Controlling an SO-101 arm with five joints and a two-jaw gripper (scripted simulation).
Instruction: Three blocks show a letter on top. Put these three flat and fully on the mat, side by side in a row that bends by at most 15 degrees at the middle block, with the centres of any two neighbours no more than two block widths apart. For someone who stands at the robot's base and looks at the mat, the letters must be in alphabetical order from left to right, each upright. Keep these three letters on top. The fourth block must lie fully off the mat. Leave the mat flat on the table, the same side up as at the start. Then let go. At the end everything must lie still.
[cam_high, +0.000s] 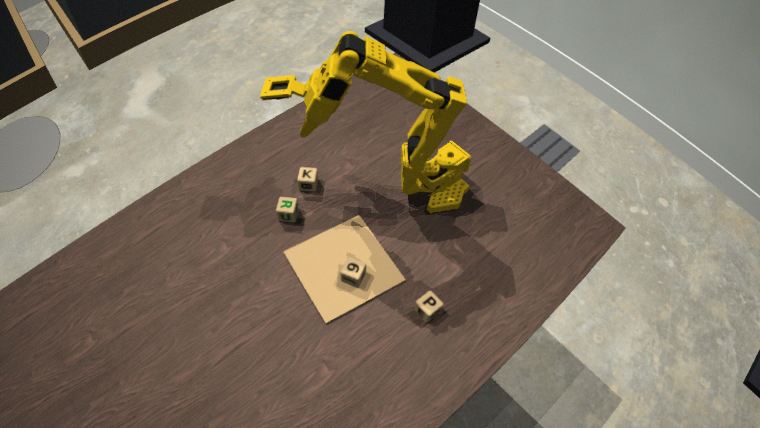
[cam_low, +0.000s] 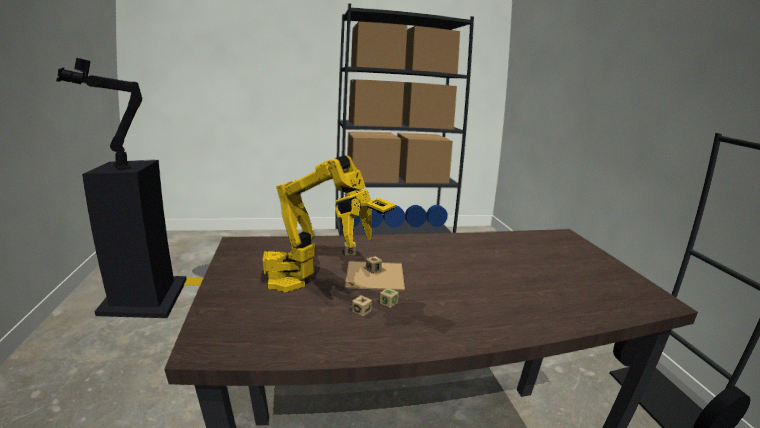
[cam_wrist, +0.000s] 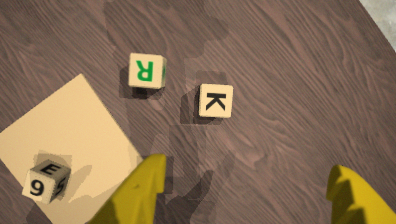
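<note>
In the top view, the mat (cam_high: 313, 257) (cam_low: 390, 279) (cam_wrist: 82, 115) lies flat on the worktop (cam_high: 159, 319) (cam_low: 531, 297) (cam_wrist: 300, 60). On it, toward its near right edge, stands the number block (cam_high: 353, 272) (cam_low: 373, 264) (cam_wrist: 45, 185), its top digit turned and readable as 6 or 9. The three letter blocks sit off the mat, directly on the wood. The R block (cam_high: 287, 209) (cam_low: 389, 298) (cam_wrist: 147, 71), with a green letter, is near the mat's far left side. The K block (cam_high: 307, 179) (cam_low: 362, 305) (cam_wrist: 215, 101) stands just beside it, apart, a little farther and to the right. The P block (cam_high: 429, 306) (cam_low: 349, 250) is on the mat's other side, to the near right.

The gripper (cam_high: 305, 130) (cam_low: 360, 240) (cam_wrist: 248, 164) is partly open, with nothing between its fingers. It hangs above the worktop, off to the far side of the K block in the top view. The yellow arm (cam_high: 404, 79) (cam_low: 308, 180) bends high from its base, which stands to the far right of the mat.

Beyond the worktop in the exterior view, a shelf rack (cam_low: 469, 53) holds brown boxes (cam_low: 380, 45), with blue round things (cam_low: 416, 215) low down. A black pedestal (cam_high: 430, 21) (cam_low: 111, 239) stands at the left.
</note>
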